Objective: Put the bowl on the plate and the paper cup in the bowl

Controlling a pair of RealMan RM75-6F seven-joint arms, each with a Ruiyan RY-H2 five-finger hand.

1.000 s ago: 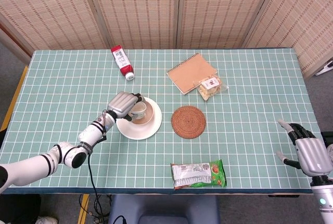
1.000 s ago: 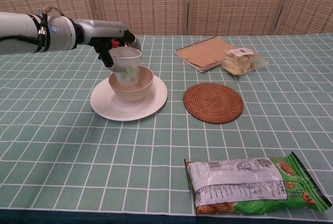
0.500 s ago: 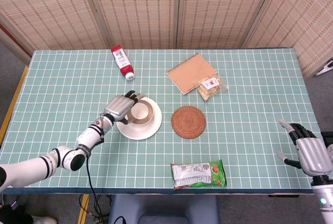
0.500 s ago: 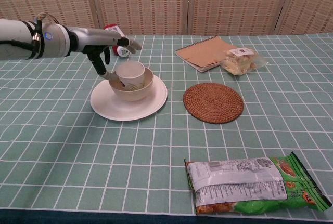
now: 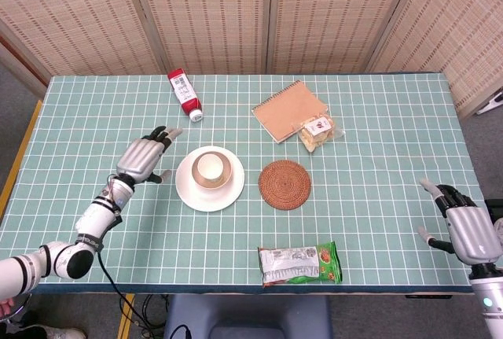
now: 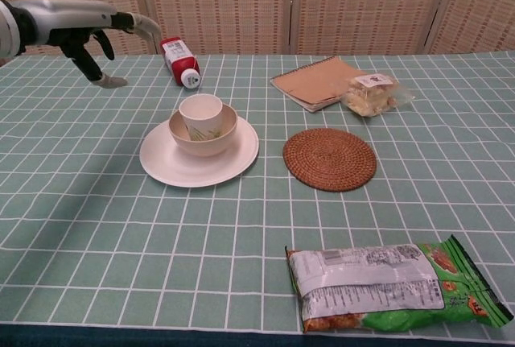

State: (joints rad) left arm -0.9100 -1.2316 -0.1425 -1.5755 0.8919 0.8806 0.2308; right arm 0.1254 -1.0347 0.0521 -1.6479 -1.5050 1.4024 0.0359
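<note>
A white plate (image 5: 190, 197) (image 6: 165, 165) lies left of the table's middle. On it stands a beige bowl (image 5: 225, 178) (image 6: 219, 135), and a white paper cup (image 5: 208, 167) (image 6: 200, 113) with a green print stands upright inside the bowl. My left hand (image 5: 141, 157) (image 6: 92, 35) hovers to the left of the plate, fingers spread, holding nothing and apart from the cup. My right hand (image 5: 464, 225) stays near the table's front right corner, fingers apart and empty.
A red bottle (image 5: 185, 93) (image 6: 179, 60) lies behind the plate. A woven coaster (image 5: 284, 184) (image 6: 329, 158) sits right of the plate. A notebook (image 5: 288, 108) and a snack packet (image 5: 317, 132) lie further back. A green snack bag (image 5: 299, 264) (image 6: 394, 285) lies near the front edge.
My left hand has let go of the paper cup, leaving it in the bowl, opened, and drawn back to the left, away from the plate. The right hand has not moved.
</note>
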